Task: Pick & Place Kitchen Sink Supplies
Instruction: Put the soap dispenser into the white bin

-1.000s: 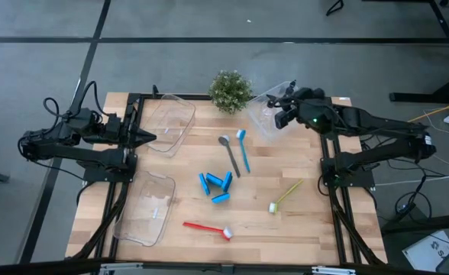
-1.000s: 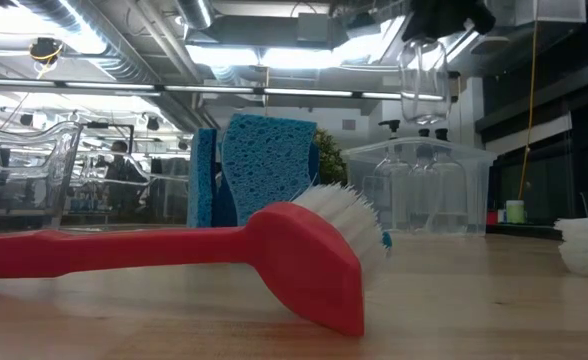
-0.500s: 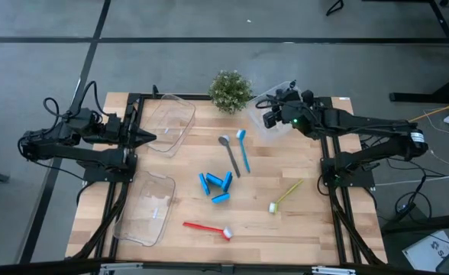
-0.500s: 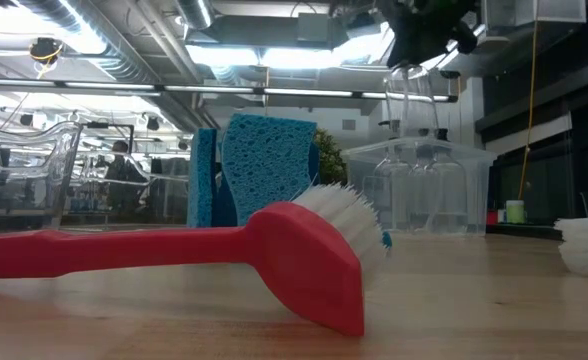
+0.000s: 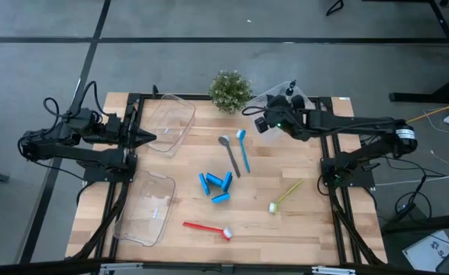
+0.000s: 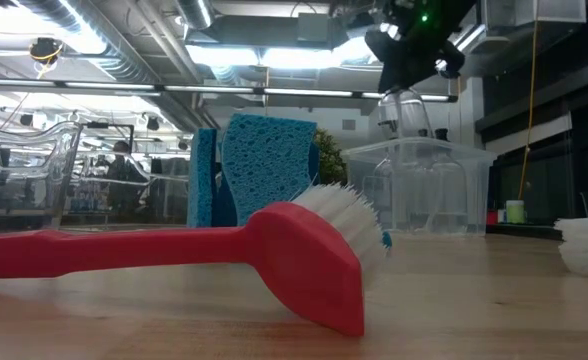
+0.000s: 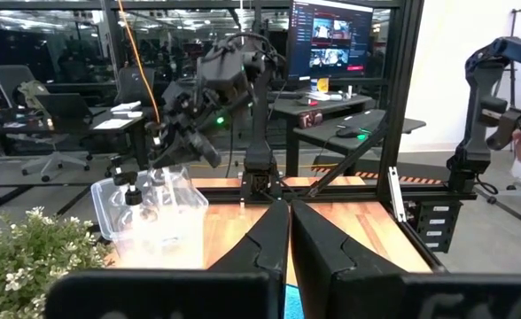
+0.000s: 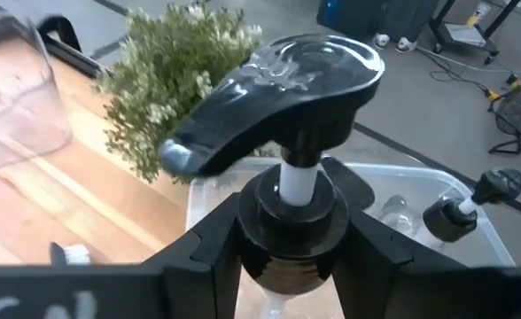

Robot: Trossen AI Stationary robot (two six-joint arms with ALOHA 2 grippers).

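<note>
The right hand, clamped on an upright black-capped pump bottle, hangs over the clear bin's inner rim at the worktop's far edge; the bin lies directly beneath.

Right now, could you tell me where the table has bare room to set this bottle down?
Bare wood lies between the red brush and the yellow-green brush, and between the front bin and the sponges. It is crowded around the plant and the grey and blue brushes.
</note>
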